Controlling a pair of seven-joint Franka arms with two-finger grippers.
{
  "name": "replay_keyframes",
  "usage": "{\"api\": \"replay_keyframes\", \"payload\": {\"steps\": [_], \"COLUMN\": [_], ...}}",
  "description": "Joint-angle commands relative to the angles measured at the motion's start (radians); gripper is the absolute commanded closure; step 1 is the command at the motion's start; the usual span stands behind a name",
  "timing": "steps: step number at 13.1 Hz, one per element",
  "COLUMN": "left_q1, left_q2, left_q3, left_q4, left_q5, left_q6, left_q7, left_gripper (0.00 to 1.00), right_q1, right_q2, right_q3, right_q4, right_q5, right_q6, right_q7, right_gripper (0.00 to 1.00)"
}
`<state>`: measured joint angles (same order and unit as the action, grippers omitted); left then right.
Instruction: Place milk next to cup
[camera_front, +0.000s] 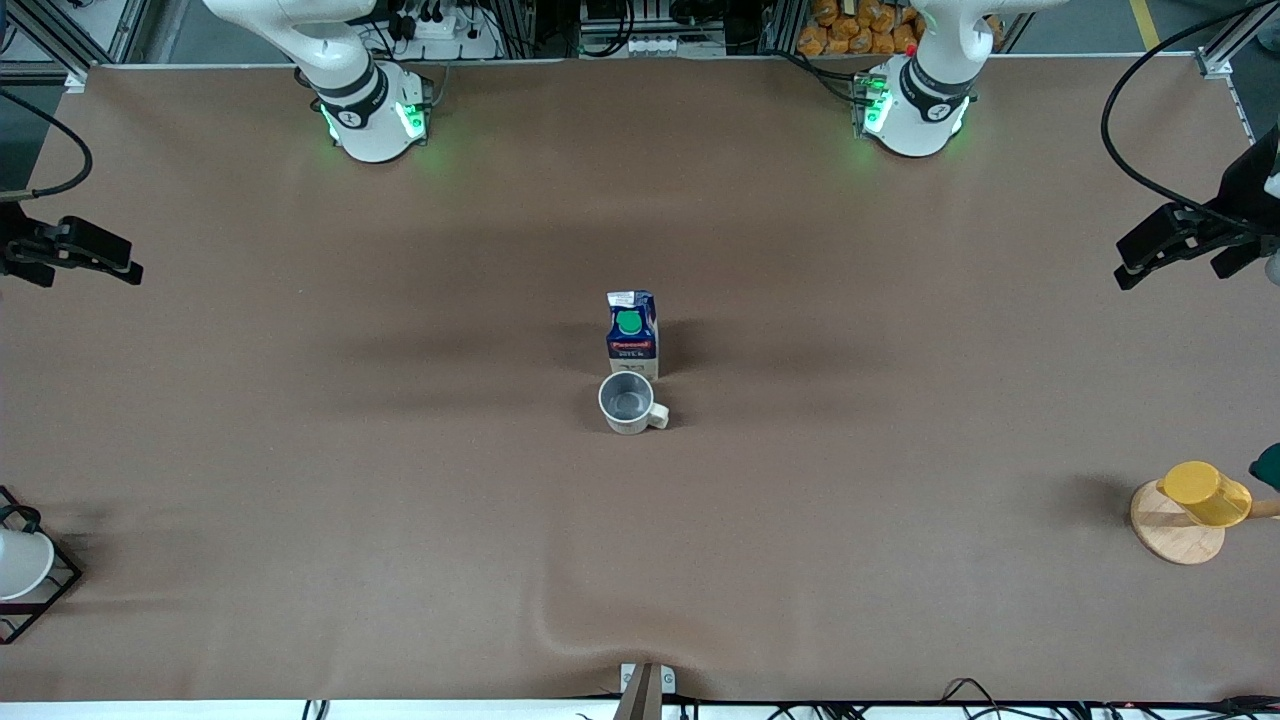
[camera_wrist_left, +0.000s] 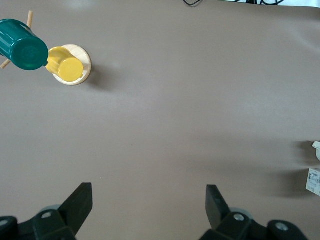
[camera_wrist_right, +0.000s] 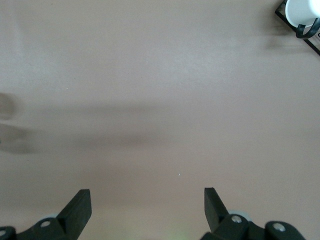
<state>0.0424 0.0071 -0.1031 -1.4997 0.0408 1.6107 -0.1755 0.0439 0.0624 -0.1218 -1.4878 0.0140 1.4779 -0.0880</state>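
The milk (camera_front: 632, 333) stands upright at the middle of the table (camera_front: 400, 500) — the cup (camera_front: 630, 402) just beside it, nearer the front camera. Both hands hang over the table's ends, well apart from them.

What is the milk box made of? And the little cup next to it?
The milk looks like printed cardboard: folded gable top, flat sides, with a round green cap that is probably plastic. The cup looks like glazed ceramic: off-white, thick-walled, smooth grey inside. Its finish is hard to judge from here.
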Motion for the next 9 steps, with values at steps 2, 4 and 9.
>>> {"api": "replay_keyframes", "payload": {"steps": [2,4,9], "left_q1": [-0.012,-0.012,-0.047], "left_q2": [-0.032,-0.033,-0.021], "left_q3": [0.01,0.01,0.008], "left_q4": [-0.02,-0.02,-0.04], "left_q5": [-0.009,-0.013,-0.009], "left_q6": [-0.052,-0.072,-0.072], "left_q7": [0.007,0.017,0.027], "left_gripper": [0.0,0.0,0.0], "right_q1": [0.004,0.004,0.002], "right_q2": [0.0,0.0,0.0], "right_q3": [0.001,0.002,0.002], "right_q4": [0.009,0.009,0.009], "right_q5": [-0.006,-0.006,-0.006], "right_q6": [-0.004,-0.004,-0.004], "right_q7": [0.011,0.01,0.01], "right_gripper": [0.0,0.0,0.0]}}
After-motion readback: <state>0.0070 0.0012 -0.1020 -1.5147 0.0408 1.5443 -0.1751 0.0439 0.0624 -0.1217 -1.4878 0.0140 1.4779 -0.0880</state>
